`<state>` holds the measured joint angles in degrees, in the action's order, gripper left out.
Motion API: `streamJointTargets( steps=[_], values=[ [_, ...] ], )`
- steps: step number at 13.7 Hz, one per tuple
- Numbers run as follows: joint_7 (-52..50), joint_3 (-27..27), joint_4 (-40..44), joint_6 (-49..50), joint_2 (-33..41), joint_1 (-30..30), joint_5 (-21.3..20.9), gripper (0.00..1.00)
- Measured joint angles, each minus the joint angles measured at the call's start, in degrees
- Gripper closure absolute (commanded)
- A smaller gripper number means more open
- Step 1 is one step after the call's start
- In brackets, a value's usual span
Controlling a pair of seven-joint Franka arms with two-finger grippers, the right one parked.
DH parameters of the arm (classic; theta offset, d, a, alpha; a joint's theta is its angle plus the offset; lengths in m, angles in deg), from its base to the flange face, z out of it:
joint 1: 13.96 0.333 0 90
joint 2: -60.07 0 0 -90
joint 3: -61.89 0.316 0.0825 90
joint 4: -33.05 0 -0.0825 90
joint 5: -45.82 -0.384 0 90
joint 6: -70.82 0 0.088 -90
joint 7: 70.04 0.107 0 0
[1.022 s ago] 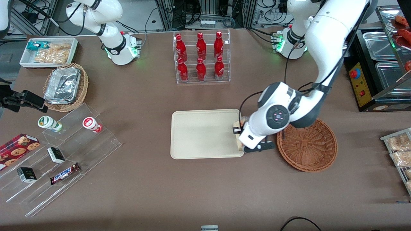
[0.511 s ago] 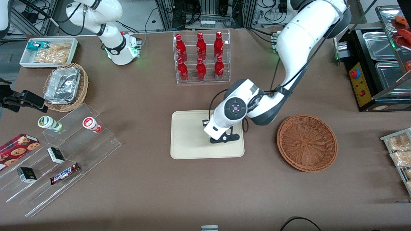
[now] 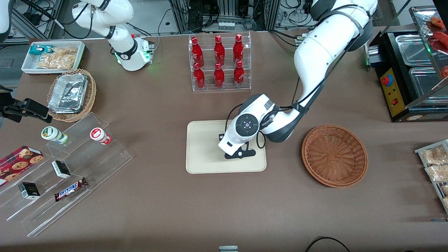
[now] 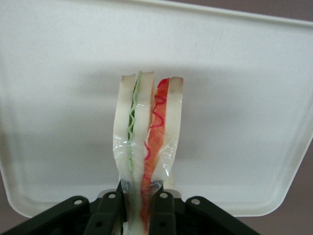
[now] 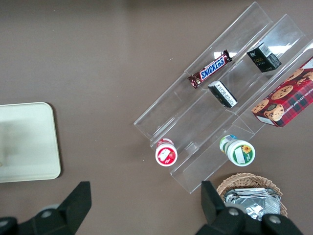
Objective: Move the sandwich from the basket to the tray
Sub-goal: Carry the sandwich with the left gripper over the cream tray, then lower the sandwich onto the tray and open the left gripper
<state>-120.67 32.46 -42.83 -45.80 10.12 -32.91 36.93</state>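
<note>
My left gripper (image 4: 142, 205) is shut on the clear-wrapped sandwich (image 4: 146, 132), which stands on edge between the fingers with its green and red filling lines showing. It hangs over the cream-beige tray (image 4: 58, 112). In the front view the gripper (image 3: 237, 154) is over about the middle of the tray (image 3: 204, 147), and the arm hides the sandwich. The reddish-brown wicker basket (image 3: 334, 155) sits empty beside the tray, toward the working arm's end of the table.
A clear rack of red bottles (image 3: 219, 62) stands farther from the front camera than the tray. A clear stepped shelf with snacks (image 3: 66, 168), a tan basket with foil trays (image 3: 70, 94) and a white bin (image 3: 52, 57) lie toward the parked arm's end.
My left gripper has carried the sandwich from the tray's edge next to the basket to over the tray, then shifted slightly further in and lower.
</note>
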Motion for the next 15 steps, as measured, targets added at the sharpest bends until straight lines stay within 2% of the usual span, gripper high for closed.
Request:
streamJointTargets(
  steps=[3, 4, 5, 11, 15],
  values=[
    [-0.15, 0.41, 2.30, -0.41, -2.22, -1.18, -0.02, 0.47],
    [-0.43, 1.08, 3.19, -0.59, -3.00, -1.91, -0.02, 0.28],
    [-0.77, 1.69, 3.94, -0.79, -3.67, -2.66, -0.02, 0.00],
    [-1.89, 4.54, 8.24, -0.88, -3.84, -3.72, -0.10, 0.00],
    [-1.89, 9.20, 10.66, 4.92, 3.29, -3.55, -0.35, 0.00]
  ],
)
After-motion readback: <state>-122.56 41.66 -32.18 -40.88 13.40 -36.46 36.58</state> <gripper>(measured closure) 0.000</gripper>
